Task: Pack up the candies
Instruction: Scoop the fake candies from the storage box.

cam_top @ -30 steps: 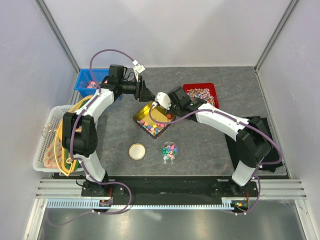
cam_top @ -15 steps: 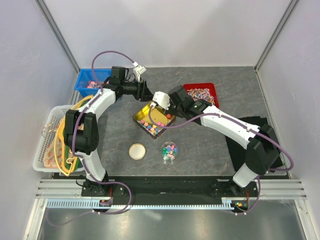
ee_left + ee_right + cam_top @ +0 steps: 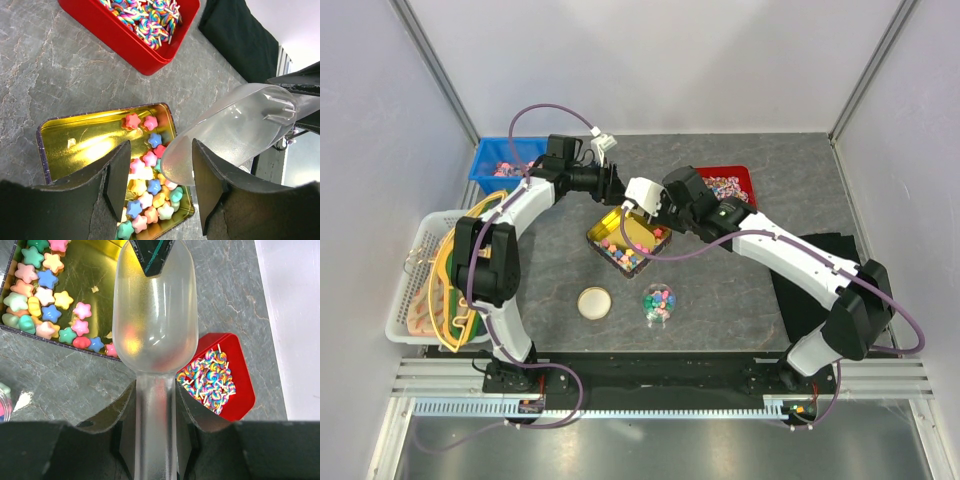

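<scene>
Star candies (image 3: 145,192) lie at lower centre in the gold tin (image 3: 75,140), between the left fingers (image 3: 117,175), spread wide and empty. The right fingers (image 3: 192,415) clamp a clear scoop (image 3: 155,325), with the candies at upper left.

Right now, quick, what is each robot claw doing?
Left gripper: open, holding nothing.
Right gripper: closed on the clear plastic scoop.

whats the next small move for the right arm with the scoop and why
Probably hold the scoop still so the left gripper can close on it. Held by the right gripper, it looks empty and hovers over the tin, where the candies lie piled along one side and the rest is bare gold.
</scene>
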